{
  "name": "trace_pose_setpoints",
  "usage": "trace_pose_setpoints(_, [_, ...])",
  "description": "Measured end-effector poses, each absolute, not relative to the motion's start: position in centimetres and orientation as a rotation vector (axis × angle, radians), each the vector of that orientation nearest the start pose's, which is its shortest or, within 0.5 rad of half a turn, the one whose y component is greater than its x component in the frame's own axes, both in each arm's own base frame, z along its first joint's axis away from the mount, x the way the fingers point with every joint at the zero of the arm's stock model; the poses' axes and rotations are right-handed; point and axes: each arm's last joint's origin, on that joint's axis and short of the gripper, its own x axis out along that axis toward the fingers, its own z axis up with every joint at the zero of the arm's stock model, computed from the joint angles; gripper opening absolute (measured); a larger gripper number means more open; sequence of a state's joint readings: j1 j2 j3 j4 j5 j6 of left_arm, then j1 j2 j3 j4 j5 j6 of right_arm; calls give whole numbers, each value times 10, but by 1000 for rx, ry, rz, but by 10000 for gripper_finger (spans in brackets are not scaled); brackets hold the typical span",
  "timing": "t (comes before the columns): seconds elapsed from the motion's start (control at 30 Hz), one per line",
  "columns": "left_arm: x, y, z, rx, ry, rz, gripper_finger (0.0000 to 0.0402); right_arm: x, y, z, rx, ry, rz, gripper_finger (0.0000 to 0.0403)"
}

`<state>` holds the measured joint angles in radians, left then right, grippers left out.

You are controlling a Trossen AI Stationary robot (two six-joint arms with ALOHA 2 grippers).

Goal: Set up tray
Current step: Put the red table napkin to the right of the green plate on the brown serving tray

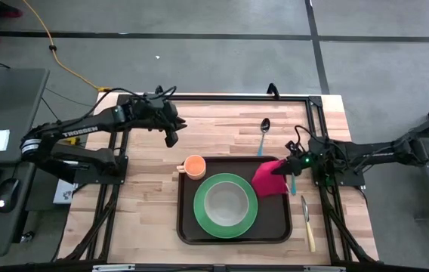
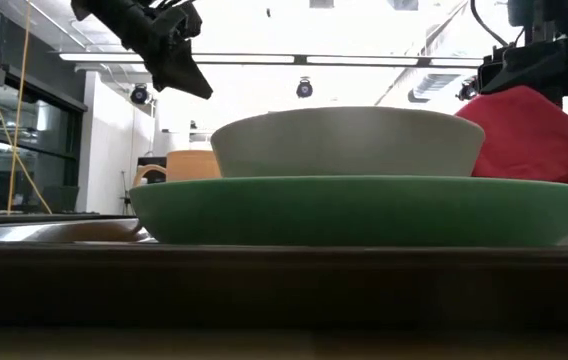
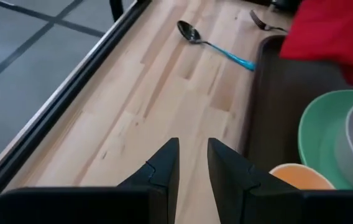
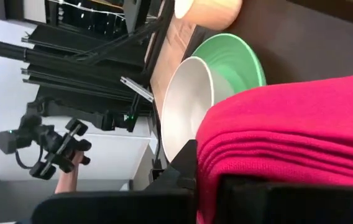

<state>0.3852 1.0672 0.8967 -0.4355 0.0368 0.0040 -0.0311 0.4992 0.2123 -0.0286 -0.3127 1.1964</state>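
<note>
The dark brown tray [image 1: 188, 227] lies at the table's middle near edge. On it sits a green plate [image 1: 203, 219] with a pale bowl [image 1: 226, 202] in it, and an orange cup [image 1: 194, 165] stands at the tray's far left corner. My right gripper [image 1: 287, 165] is shut on a folded red napkin [image 1: 269, 180] over the tray's far right corner. My left gripper [image 1: 171, 139] hovers above bare wood left of the tray's far edge. Its fingers [image 3: 164, 165] stand a little apart with nothing between them. My right gripper holds the red napkin by its right-hand edge [image 1: 279, 169], coming from the table's right and pointing slightly down. Several folded layers [image 4: 276, 155] show beside the finger [image 4: 186, 167]. The napkin [image 2: 529, 135] hangs below the gripper; the plate hides its lower end.
A blue-handled spoon [image 1: 263, 134] lies on the wood beyond the tray. A fork [image 3: 260, 22] lies near my right gripper, and a knife [image 1: 307, 224] lies right of the tray. A black frame rail [image 1: 222, 98] runs along the table's far edge.
</note>
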Motion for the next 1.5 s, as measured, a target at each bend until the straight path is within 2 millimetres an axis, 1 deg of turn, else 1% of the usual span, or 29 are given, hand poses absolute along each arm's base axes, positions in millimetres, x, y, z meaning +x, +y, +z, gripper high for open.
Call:
trace_pose_setpoints(0.13, [206, 79, 293, -120, 595, 325, 113, 130, -1, 185, 1241, 465, 31, 0])
trace_pose_setpoints(0.2, [204, 78, 292, -118, 547, 327, 113, 130, -3, 185, 1230, 462, 23, 0])
trace_pose_setpoints(0.4, [185, 71, 279, -136, 449, 335, 113, 130, -7, 185, 1199, 446, 17, 0])
trace_pose_setpoints(0.6, [166, 62, 273, -143, 325, 334, 113, 129, -14, 185, 1185, 409, -25, 0])
trace_pose_setpoints(0.77, [157, 52, 272, -129, 280, 318, 113, 128, -18, 185, 1198, 407, -23, 0])
trace_pose_setpoints(0.97, [155, 47, 272, -123, 273, 310, 113, 130, -15, 182, 1253, 463, -8, 0])
trace_pose_setpoints(1.33, [155, 47, 272, -122, 274, 323, 113, 135, 0, 175, 1340, 598, 28, 0])
trace_pose_setpoints(1.43, [155, 47, 272, -121, 275, 323, 113, 135, 3, 175, 1358, 618, 30, 0])
trace_pose_setpoints(1.5, [155, 47, 272, -118, 276, 323, 113, 136, 4, 176, 1356, 601, 28, 0])
